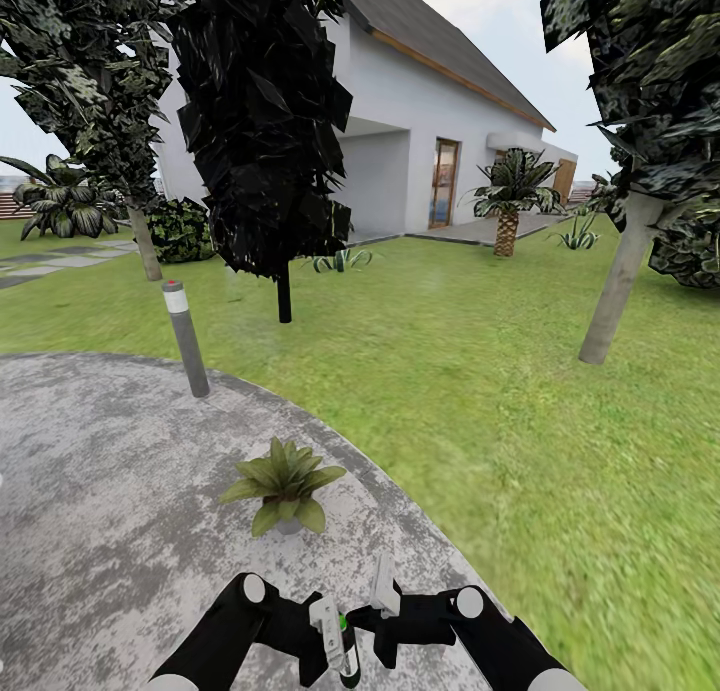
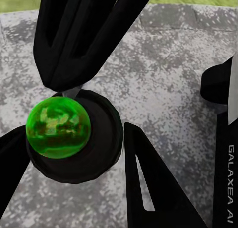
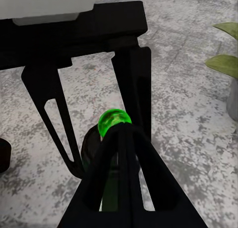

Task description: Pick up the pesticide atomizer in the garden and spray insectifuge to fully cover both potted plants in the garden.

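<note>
On paved circle [image 1: 90,491] | left gripper [image 1: 335,636] clamping spray bottle [image 1: 347,651], right gripper [image 1: 385,611] closing on its head, grip unclear | step: aiming at potted plant [image 1: 285,481] | next: pressing trigger, nozzle twd leaves

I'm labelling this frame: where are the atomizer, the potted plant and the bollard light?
atomizer [image 1: 347,656], head view, on its dark body between the grippers.
potted plant [image 1: 285,479], head view, on the leaf rosette.
bollard light [image 1: 186,341], head view, on the grey post.

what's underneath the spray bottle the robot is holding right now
Mottled grey paving lies below the pesticide atomizer. The patch straight under the bottle is hidden by the bottle and the left tool.
</note>
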Robot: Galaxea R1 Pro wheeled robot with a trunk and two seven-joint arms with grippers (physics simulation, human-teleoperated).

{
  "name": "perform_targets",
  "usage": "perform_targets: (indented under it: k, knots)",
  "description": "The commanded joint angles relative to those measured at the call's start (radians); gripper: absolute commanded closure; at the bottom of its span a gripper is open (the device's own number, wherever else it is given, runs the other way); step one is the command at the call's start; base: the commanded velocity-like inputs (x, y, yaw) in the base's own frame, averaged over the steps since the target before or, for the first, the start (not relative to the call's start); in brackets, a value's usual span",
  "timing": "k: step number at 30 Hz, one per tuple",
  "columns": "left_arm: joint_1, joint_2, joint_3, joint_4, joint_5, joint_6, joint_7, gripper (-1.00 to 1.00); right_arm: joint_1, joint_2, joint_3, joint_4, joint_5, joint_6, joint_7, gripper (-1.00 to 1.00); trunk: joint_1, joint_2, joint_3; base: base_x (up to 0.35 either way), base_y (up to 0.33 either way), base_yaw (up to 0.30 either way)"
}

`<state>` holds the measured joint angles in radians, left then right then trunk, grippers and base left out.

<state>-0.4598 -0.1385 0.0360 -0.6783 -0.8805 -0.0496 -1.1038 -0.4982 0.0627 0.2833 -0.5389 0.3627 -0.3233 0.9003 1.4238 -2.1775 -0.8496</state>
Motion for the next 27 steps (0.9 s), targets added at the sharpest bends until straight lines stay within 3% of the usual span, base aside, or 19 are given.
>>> perform_targets:
  k: [1,6,8,10,14,15,16,17,18,22,25,27]
  knots:
    - [0.000,-0.001,0.004,-0.001,-0.008,-0.005,-0.004,1.00,0.000,0.000,-0.001,0.000,0.009,-0.005,0.000,1.00,0.000,0.000,-0.001,0.000,0.000,0.000]
    - [0.000,0.006,0.001,0.011,-0.018,-0.004,0.005,1.00,0.000,0.000,-0.001,0.000,0.009,-0.005,0.000,1.00,0.000,0.000,-0.001,0.000,0.000,0.000]
    - [0.001,0.023,-0.001,0.012,-0.033,-0.001,0.006,1.00,0.000,-0.001,-0.001,0.000,0.009,-0.005,0.000,1.00,0.000,0.000,-0.001,0.000,0.000,0.000]
    - [0.001,0.072,-0.001,0.011,-0.057,0.003,0.007,1.00,0.000,-0.001,-0.001,0.000,0.010,-0.005,0.000,1.00,0.000,0.000,-0.001,0.000,0.000,0.000]
    - [0.002,0.148,0.001,0.012,-0.068,0.005,0.008,1.00,0.000,-0.001,-0.001,0.000,0.011,-0.005,0.000,1.00,0.000,0.000,-0.001,0.000,0.000,0.000]
    - [0.001,0.217,0.008,0.011,-0.068,0.006,0.010,1.00,0.000,-0.001,-0.001,0.001,0.014,-0.005,0.000,1.00,0.000,0.000,-0.001,0.000,0.000,0.000]
    - [0.000,0.244,0.013,0.006,-0.066,0.006,0.011,1.00,0.000,-0.001,-0.001,0.002,0.015,-0.005,0.000,1.00,0.000,0.000,-0.001,0.000,0.000,0.000]
    - [0.000,0.252,0.014,0.003,-0.065,0.006,0.012,1.00,0.000,-0.001,-0.001,0.002,0.016,-0.005,-0.001,1.00,0.000,0.000,-0.001,0.000,0.000,0.000]
    - [-0.001,0.256,0.016,0.000,-0.065,0.007,0.013,1.00,0.000,-0.002,-0.001,0.002,0.017,-0.005,-0.003,-1.00,0.000,0.000,-0.001,0.000,0.000,0.000]
    - [-0.004,0.261,0.058,-0.018,-0.065,0.007,0.013,1.00,0.000,-0.009,-0.003,0.002,0.018,-0.006,-0.005,-1.00,0.000,0.000,-0.001,0.000,0.000,0.000]
    - [-0.001,0.265,0.135,-0.027,-0.063,0.006,0.012,1.00,0.000,-0.017,-0.008,0.003,0.018,-0.005,-0.006,-1.00,0.000,0.000,-0.001,0.000,0.000,0.000]
    - [0.005,0.266,0.174,-0.028,-0.061,0.004,0.013,1.00,0.000,-0.044,-0.013,0.004,0.016,-0.006,-0.008,-1.00,0.000,0.000,-0.001,0.000,0.000,0.000]
